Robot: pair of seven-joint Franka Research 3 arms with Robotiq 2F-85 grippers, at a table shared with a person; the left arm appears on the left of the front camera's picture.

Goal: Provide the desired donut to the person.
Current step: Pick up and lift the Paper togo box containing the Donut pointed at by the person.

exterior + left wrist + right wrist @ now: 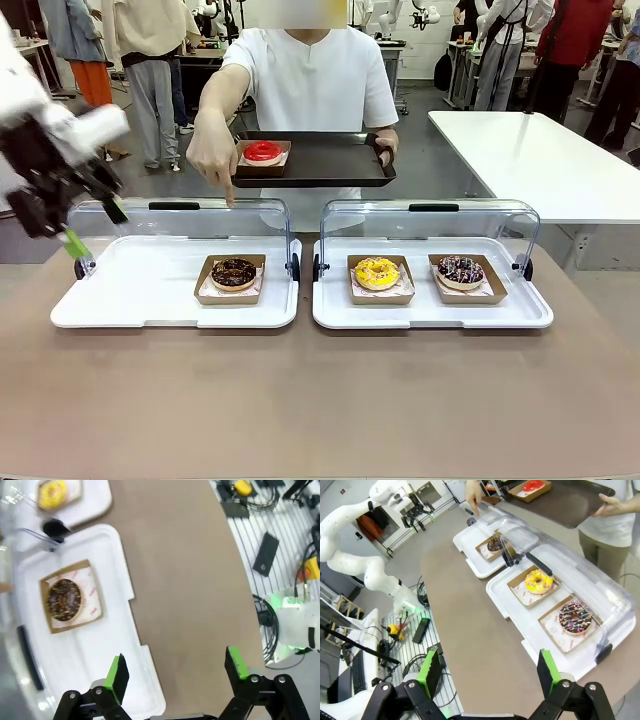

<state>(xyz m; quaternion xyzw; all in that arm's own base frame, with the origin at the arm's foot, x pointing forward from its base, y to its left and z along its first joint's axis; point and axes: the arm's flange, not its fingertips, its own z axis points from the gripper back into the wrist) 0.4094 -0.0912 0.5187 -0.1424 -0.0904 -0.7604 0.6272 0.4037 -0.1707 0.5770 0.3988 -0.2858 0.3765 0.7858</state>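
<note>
Two pincers, each spread apart: left gripper (95, 228) blurred, cut off at upper left; right gripper (490, 667) bottom centre. Glossy chocolate donut (233, 273), in square cardboard tray (203, 295), sits centre-left below the person's pointing hand (213, 150).

The front camera sits at the robot's edge of the desk (320, 400) facing the person (310, 80) across it, the left wrist camera looks straight down, close over the chocolate donut (63, 599), and the right wrist camera views that same donut obliquely from farther off.
</note>
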